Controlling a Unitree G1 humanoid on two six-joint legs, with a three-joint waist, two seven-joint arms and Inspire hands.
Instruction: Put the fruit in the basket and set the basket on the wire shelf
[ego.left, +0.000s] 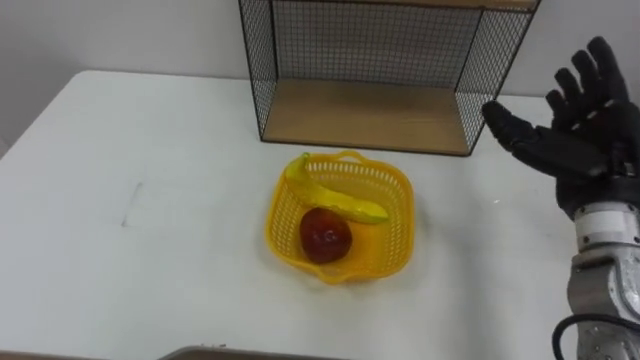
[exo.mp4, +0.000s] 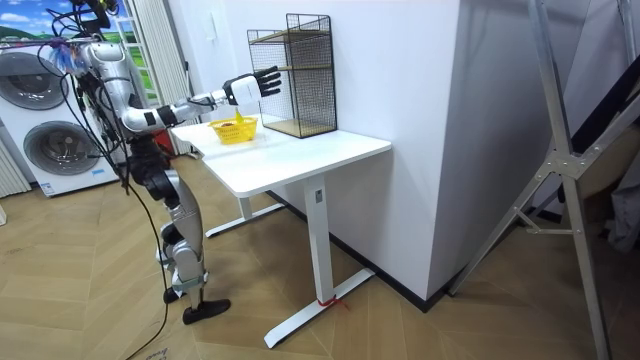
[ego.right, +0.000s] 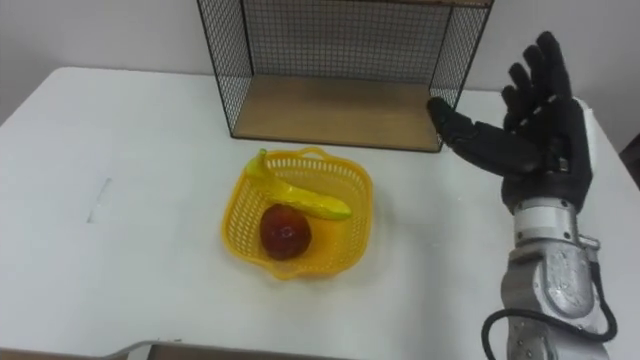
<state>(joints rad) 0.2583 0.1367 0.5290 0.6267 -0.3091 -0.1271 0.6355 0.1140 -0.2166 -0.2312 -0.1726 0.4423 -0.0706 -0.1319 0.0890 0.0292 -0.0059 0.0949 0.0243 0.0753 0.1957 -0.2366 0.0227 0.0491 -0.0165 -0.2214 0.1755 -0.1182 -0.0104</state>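
We see the right hand (ego.left: 585, 125) spread open above the table (ego.left: 120, 250), with the yellow basket (ego.left: 395, 250), banana (ego.left: 340, 203) and apple (ego.left: 325, 236) to its left.

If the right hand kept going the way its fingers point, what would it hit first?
Likely nothing near: the open right hand points up and ahead, right of the wire shelf, so it probably passes its side toward the wall; depth is unclear.
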